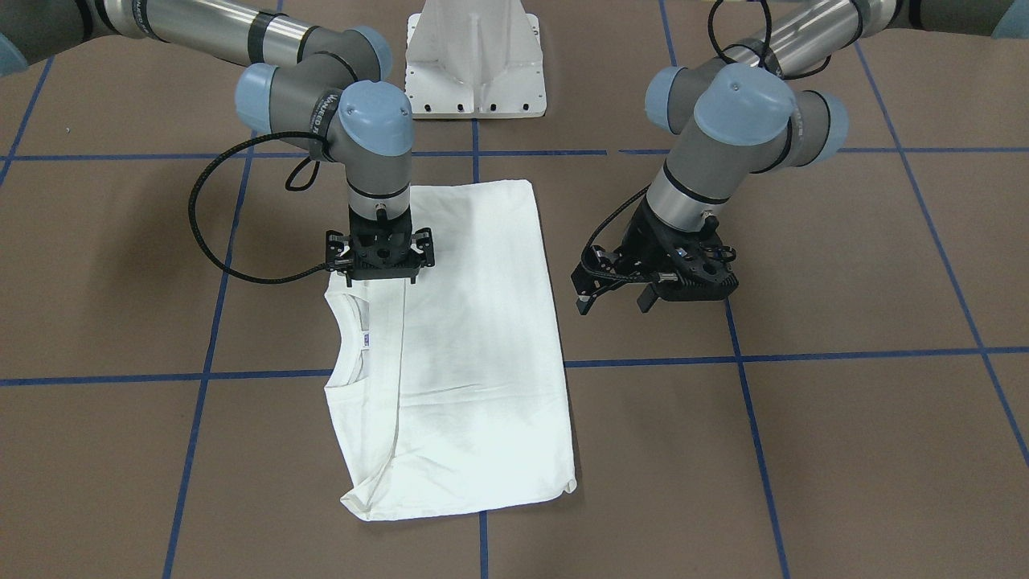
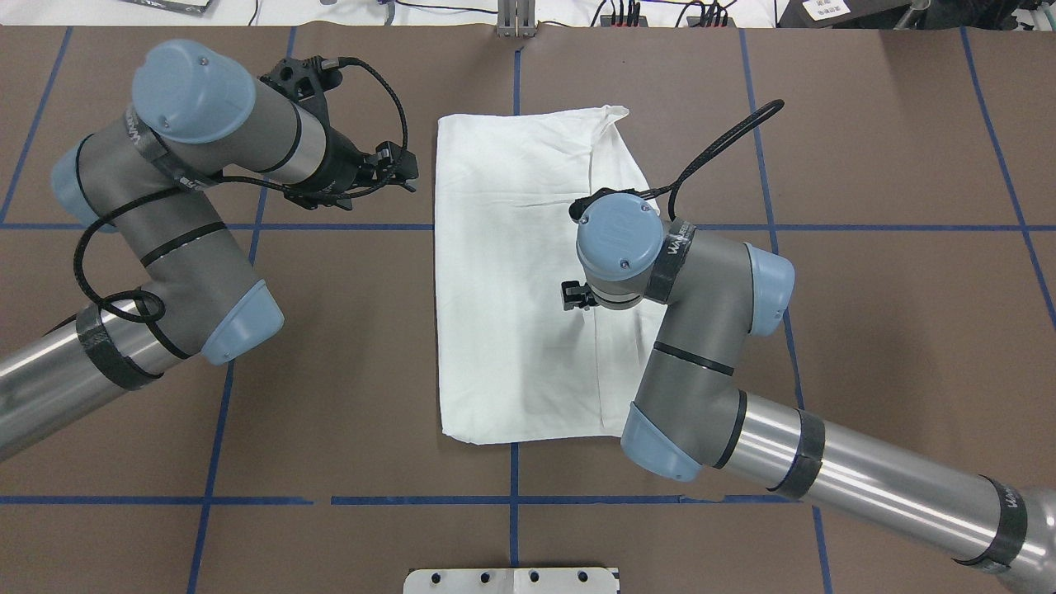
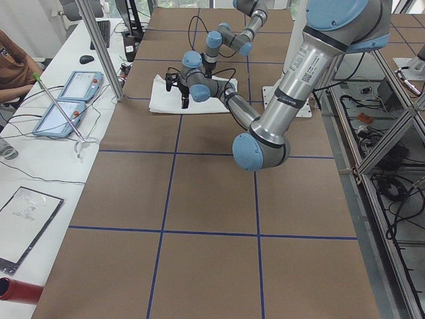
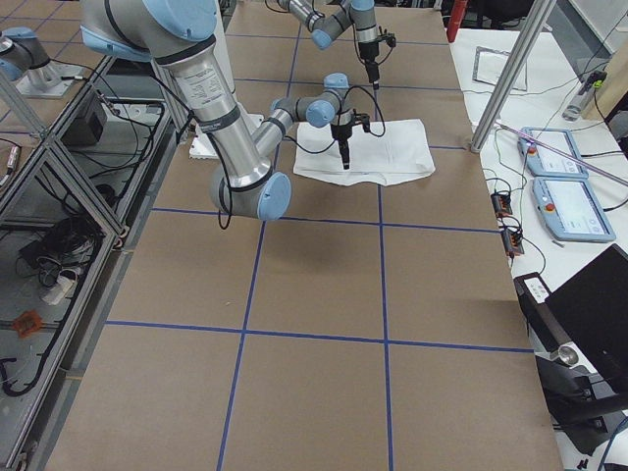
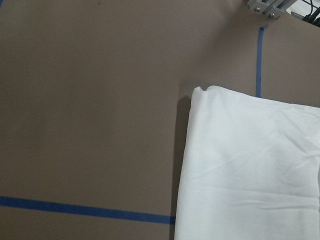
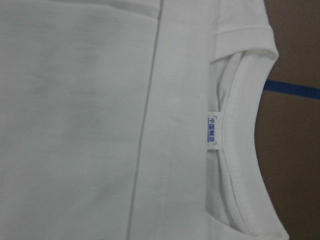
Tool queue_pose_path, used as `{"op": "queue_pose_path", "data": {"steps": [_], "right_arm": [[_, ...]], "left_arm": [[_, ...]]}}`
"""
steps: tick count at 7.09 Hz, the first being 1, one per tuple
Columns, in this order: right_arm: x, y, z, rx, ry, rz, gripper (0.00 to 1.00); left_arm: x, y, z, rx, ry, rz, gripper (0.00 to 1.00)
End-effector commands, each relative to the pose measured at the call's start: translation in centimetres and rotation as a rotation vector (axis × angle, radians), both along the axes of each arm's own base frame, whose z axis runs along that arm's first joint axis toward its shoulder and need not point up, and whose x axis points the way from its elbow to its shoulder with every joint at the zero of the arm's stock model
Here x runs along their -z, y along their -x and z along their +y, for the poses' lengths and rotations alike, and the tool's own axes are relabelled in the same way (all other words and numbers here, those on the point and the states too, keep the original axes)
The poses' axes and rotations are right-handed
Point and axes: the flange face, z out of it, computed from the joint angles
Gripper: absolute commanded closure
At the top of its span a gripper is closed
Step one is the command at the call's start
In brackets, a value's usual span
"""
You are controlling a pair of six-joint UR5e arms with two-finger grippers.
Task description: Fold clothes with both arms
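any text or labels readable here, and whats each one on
"WA...": white letters on the black band of the right arm; the rest is unreadable.
Neck label on the T-shirt: blue characters, too blurred to read.
Nothing else is legible.

the right gripper [image 1: 378, 269] points straight down, its fingertips wide apart, so they do not pinch the shirt [image 1: 474, 338] under them. just past them, the neck label [image 6: 213, 128] bears blue print too small to read.
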Motion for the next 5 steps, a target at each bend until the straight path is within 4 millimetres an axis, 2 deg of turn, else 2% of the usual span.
{"op": "queue_pose_path", "data": {"steps": [1,5], "right_arm": [[-1.0,1.2,-0.5,0.015,-0.004,0.034,0.00],[-1.8,0.8,-0.7,0.033,-0.010,0.052,0.00]], "left_arm": [[-0.3,-0.2,0.2,-0.006,0.001,-0.001,0.00],[0.1,-1.6,0.9,-0.022,0.001,0.004,0.00]]}}
